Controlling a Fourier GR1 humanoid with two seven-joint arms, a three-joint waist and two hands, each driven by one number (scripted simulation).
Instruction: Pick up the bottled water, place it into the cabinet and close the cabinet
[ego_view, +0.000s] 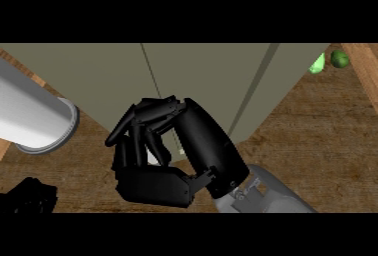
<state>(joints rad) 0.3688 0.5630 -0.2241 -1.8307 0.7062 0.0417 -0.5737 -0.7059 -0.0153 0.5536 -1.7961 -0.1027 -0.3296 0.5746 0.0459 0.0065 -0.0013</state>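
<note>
Head view, then: where is the bottled water (153, 157)?

— All of it is hidden. Only a pale sliver of the cabinet's handle shows, low in the middle, between the black fingers (136, 150) of the right hand (177, 155).

— So the hand has it?

— As far as can be told, no. The fingers and thumb are curled inward in front of that pale sliver, with the back of the hand turned up towards the view. The grey forearm (269, 192) comes in from the lower right.

— And what is behind the hand?

— The cabinet (199, 70), an olive-grey face with a thin dark seam running down it and a darker edge slanting down on the right. The fingertips overlap its lower part in the view (whether they touch it I cannot tell).

— Below that?

— The wooden counter (317, 145), brown and grained.

— The other hand?

— The left hand (26, 196) sits in the lower left corner as a dark shape, and its grip cannot be made out.

— Anything else?

— A large pale cylinder (33, 117) slants in from the left edge, its rimmed end pointing down, well apart from the right hand. Two green things (330, 61) sit at the top right, one light and one dark.
</note>
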